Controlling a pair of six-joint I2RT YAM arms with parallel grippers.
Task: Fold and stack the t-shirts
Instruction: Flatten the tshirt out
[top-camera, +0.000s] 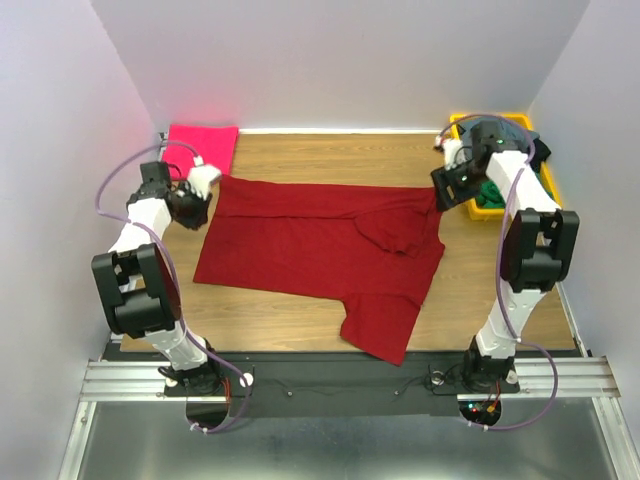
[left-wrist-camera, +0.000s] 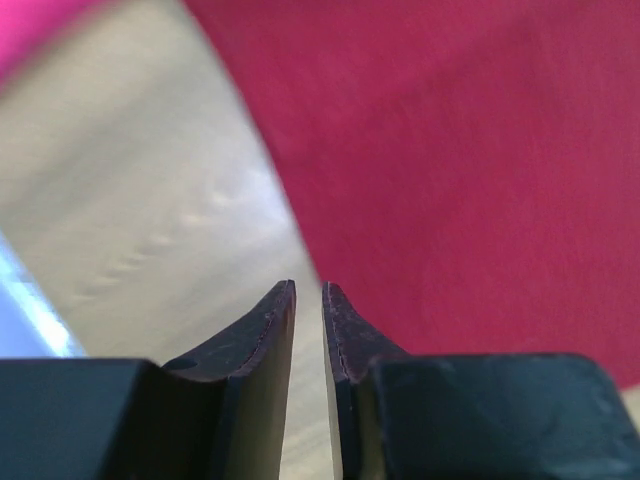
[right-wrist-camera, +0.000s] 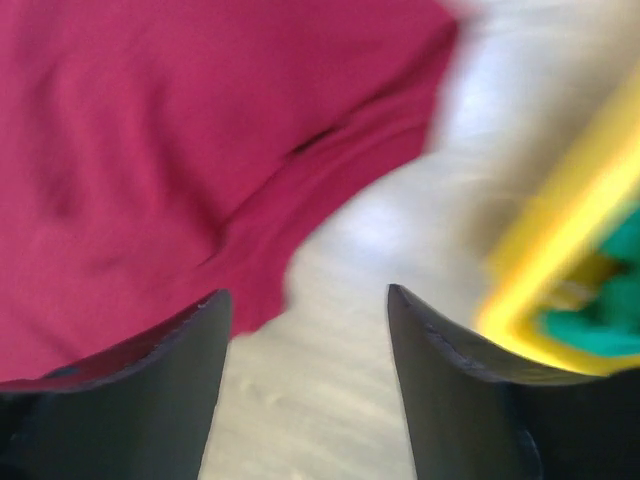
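Observation:
A dark crimson-red t-shirt (top-camera: 310, 245) lies spread flat on the wooden table, with one sleeve hanging toward the front edge. A folded hot-pink t-shirt (top-camera: 203, 145) lies at the back left corner. My left gripper (top-camera: 208, 188) is at the crimson shirt's back left corner. In the left wrist view the left gripper (left-wrist-camera: 308, 287) is all but shut, with only bare table in the thin gap and the crimson shirt (left-wrist-camera: 480, 150) just ahead to the right. My right gripper (top-camera: 441, 195) is at the shirt's back right corner. In its wrist view the right gripper (right-wrist-camera: 305, 292) is open and empty beside the shirt's edge (right-wrist-camera: 150, 130).
A yellow bin (top-camera: 465, 205) at the back right holds green and dark clothes (top-camera: 492, 192). It also shows in the right wrist view (right-wrist-camera: 560, 260), close to the right finger. Walls stand close on the left, back and right. The pink shirt shows at the corner of the left wrist view (left-wrist-camera: 30, 30).

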